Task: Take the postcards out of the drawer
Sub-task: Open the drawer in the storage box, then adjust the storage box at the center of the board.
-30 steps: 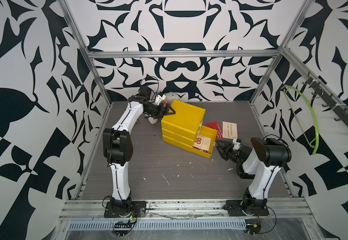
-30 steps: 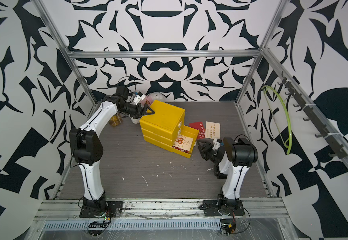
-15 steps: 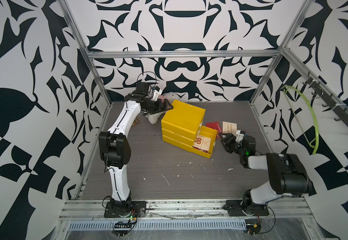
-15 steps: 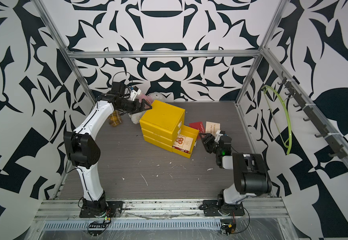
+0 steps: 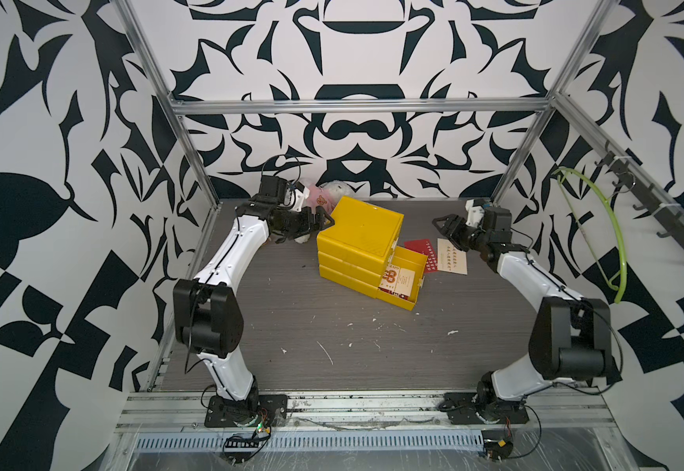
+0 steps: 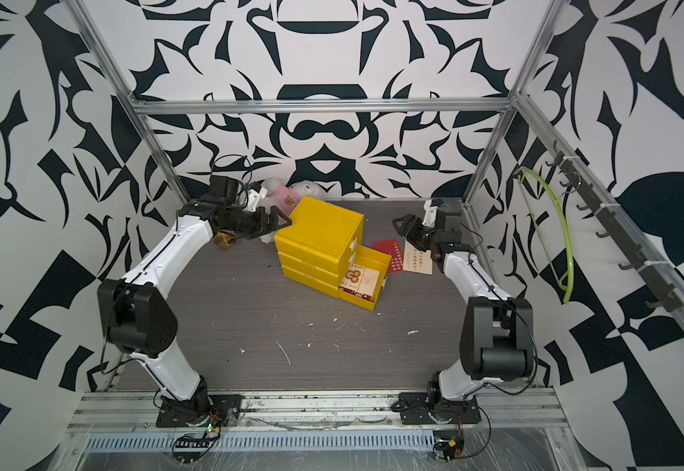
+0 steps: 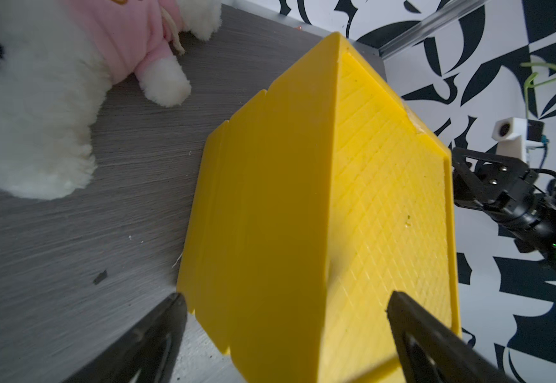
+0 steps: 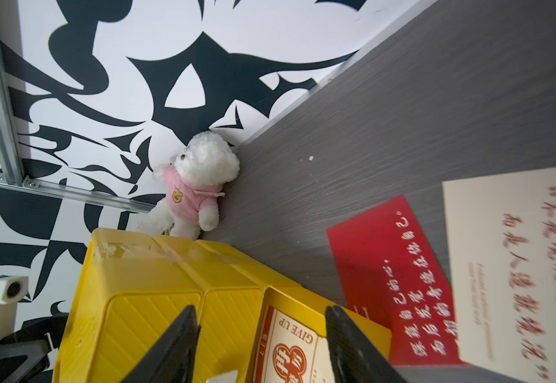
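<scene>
A yellow drawer cabinet (image 5: pixel 358 228) (image 6: pixel 319 234) stands mid-table with its bottom drawer (image 5: pixel 421 281) pulled out. In the drawer lies a cream postcard (image 5: pixel 399 279) (image 8: pixel 286 348) with an orange-brown emblem, over a red edge. A red postcard (image 5: pixel 419 246) (image 8: pixel 389 272) and a cream postcard (image 5: pixel 451 261) (image 8: pixel 518 265) lie on the table right of the cabinet. My left gripper (image 5: pixel 319 218) (image 7: pixel 286 298) is open, its fingers straddling the cabinet's back left corner. My right gripper (image 5: pixel 446 226) (image 8: pixel 261 310) hangs open and empty above the table beside those two cards.
A white plush dog in a pink shirt (image 6: pixel 287 195) (image 8: pixel 200 185) sits against the back wall behind the cabinet. A tan object (image 6: pixel 224 240) lies under the left arm. A green hoop (image 5: pixel 613 244) hangs on the right wall. White crumbs dot the front of the table.
My right arm has lifted from low by the drawer's front and swung back and up, over the cards on the table. The left gripper stays at the cabinet's corner.
</scene>
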Available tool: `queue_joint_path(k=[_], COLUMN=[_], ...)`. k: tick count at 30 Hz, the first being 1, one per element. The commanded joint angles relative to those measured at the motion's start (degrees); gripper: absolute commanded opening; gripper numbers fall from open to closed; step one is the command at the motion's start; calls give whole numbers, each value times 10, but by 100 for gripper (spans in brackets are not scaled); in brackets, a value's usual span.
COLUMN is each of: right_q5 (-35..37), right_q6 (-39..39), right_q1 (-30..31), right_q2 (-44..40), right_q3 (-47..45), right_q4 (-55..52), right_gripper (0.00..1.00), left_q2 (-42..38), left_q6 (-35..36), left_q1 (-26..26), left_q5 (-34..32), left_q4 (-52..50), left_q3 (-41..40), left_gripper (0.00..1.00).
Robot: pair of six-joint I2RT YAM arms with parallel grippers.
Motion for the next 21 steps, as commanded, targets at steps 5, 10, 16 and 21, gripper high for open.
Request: queue_joint_path(k=[5,10,16,21], right_q5=[-68,-113,-126,-123], right_q6=[-2,74,99,97], right_q1=[72,86,114,138], right_q2=[89,135,155,141], right_q3=[131,156,166,148], right_q4=[41,148,168,166], right_gripper=[65,65,65,65], left_q2=[-127,-162,-125,-108], left_q6=[-110,-208,-272,-250], left_q1=[-26,-80,-115,-115], left_q5=[-12,-6,-2,-25], left_q4=[121,239,342,339], left_q3=[-107,-198,-260,-259], left_gripper=[100,99,100,100])
